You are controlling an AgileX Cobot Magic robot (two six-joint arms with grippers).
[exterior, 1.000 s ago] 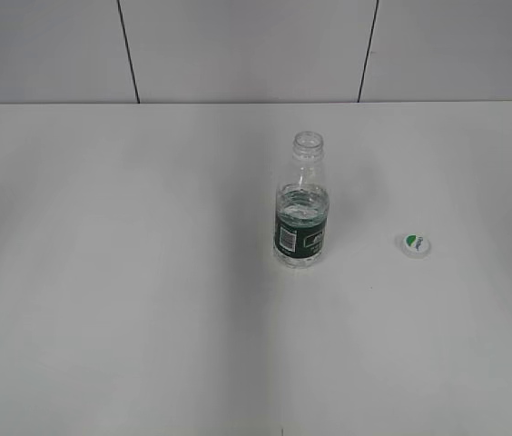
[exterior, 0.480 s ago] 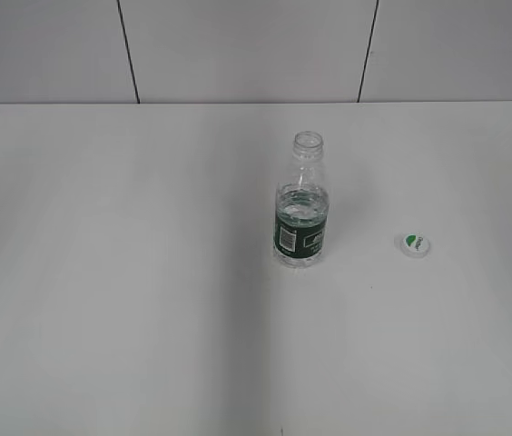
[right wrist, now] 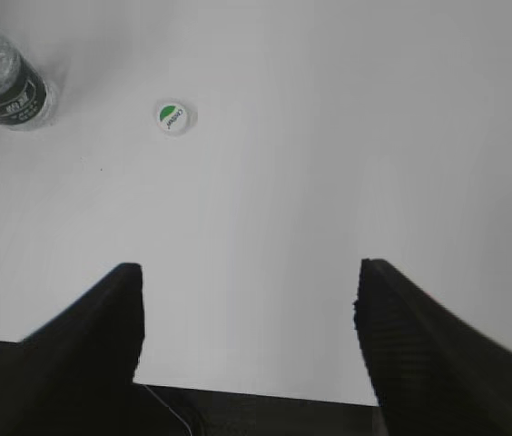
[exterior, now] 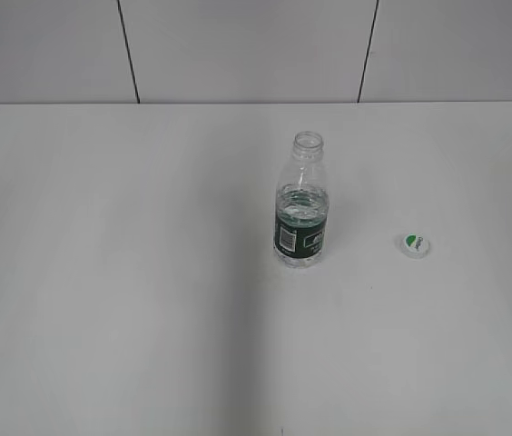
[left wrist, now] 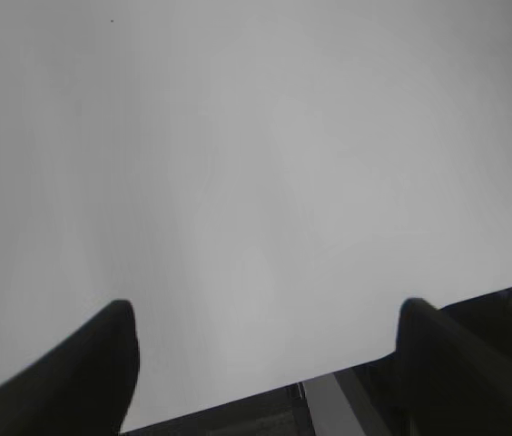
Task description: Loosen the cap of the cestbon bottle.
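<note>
The cestbon bottle (exterior: pixel 301 204) stands upright and uncapped in the middle of the white table, its green label facing me. It also shows at the top left of the right wrist view (right wrist: pixel 6 82). The cap (exterior: pixel 413 243) lies flat on the table to the bottle's right, green crescent up, and shows in the right wrist view (right wrist: pixel 174 118). Neither gripper shows in the exterior view. My left gripper (left wrist: pixel 265 313) is open and empty over bare table near its edge. My right gripper (right wrist: pixel 249 277) is open and empty, well back from the cap.
The white table (exterior: pixel 147 272) ends at a grey panelled wall (exterior: pixel 238 45) behind. The table's near edge shows in the left wrist view (left wrist: pixel 347 372) and in the right wrist view (right wrist: pixel 265 395), with dark floor below.
A dark part of the left arm at the exterior view's left edge has moved out of view. The bottle and cap have not moved.
</note>
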